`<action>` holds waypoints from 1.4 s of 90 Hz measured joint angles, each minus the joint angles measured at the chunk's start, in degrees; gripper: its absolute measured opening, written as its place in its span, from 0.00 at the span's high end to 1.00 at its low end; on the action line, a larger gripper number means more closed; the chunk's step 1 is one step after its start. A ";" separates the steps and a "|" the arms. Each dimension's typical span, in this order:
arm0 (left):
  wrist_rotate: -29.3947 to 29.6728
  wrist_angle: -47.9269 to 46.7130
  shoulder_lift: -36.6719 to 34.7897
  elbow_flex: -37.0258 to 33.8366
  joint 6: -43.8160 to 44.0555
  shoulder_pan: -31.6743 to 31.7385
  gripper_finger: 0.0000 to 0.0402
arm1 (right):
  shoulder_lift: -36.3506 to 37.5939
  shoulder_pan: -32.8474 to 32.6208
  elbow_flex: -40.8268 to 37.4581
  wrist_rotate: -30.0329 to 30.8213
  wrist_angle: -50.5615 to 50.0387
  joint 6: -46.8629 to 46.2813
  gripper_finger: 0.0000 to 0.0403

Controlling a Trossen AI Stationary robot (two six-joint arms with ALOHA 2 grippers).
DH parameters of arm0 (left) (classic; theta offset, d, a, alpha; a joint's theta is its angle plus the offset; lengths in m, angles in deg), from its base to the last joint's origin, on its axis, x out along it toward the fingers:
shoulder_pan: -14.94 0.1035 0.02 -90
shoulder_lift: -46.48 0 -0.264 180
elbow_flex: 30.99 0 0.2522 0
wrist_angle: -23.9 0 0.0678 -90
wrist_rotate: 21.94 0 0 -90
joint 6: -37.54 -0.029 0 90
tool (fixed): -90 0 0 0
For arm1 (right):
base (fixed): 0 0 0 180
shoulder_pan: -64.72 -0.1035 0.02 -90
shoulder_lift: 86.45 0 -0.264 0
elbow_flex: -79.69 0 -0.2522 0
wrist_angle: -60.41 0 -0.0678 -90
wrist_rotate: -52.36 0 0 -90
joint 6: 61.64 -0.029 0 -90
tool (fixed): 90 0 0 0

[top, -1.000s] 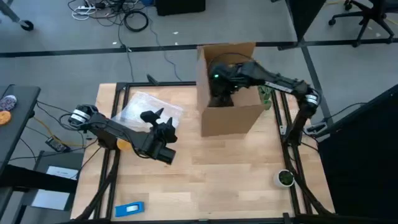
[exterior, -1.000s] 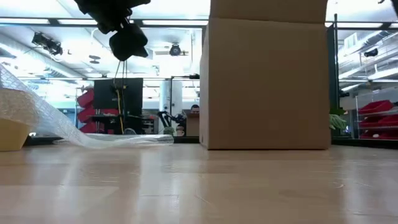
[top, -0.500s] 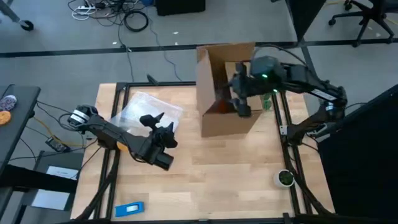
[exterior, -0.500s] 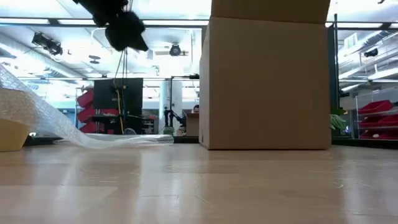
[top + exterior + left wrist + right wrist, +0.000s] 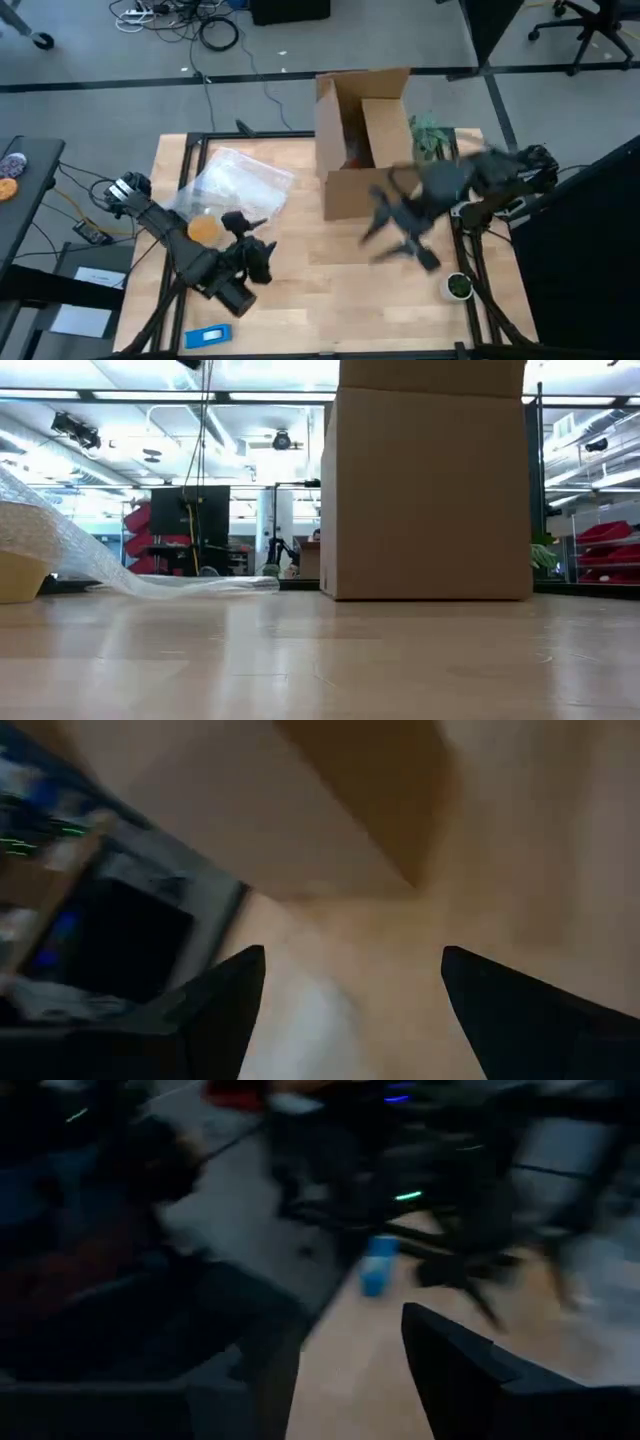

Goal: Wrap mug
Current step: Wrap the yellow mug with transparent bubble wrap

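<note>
The orange mug (image 5: 204,229) stands on the table at the near edge of the clear bubble wrap sheet (image 5: 232,184), which lies at the far left with its left part raised. My left gripper (image 5: 252,240) hovers just right of the mug, open and holding nothing (image 5: 345,1020), and points toward the cardboard box (image 5: 365,140). My right gripper (image 5: 395,240), blurred by motion, hangs over the table in front of the box. It faces the table's near left and is open (image 5: 330,1390) with nothing between its fingers.
The open cardboard box (image 5: 430,490) stands at the far middle, with a green plant (image 5: 430,135) to its right. A small dark green round object (image 5: 458,286) sits near the right edge. A blue object (image 5: 208,336) lies at the near left.
My right gripper has come up out of the box and swung fast toward the table's near edge, in front of the box. My left gripper has drawn back toward the near left edge and risen out of the low view, which has uncovered the mug.
</note>
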 joint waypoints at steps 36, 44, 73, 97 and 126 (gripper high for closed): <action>-2.74 1.46 0.04 -0.10 4.81 -2.97 0.28 | -13.89 -14.19 0.00 13.27 -10.63 -15.51 0.70; 1.68 1.49 0.06 -0.10 5.18 -2.47 0.28 | -17.01 -15.12 0.00 18.84 -18.90 -20.72 0.72; 4.39 1.48 5.02 -0.12 10.97 -1.34 0.28 | -30.85 -13.34 0.00 37.41 -34.99 -30.60 0.77; 4.33 1.38 12.69 -0.14 13.87 -0.74 0.28 | -42.33 -7.04 0.00 52.97 -37.73 -28.31 0.78; 1.35 -3.12 17.81 -0.16 15.41 1.10 0.28 | -46.93 6.33 -2.62 65.39 -44.12 -46.73 0.79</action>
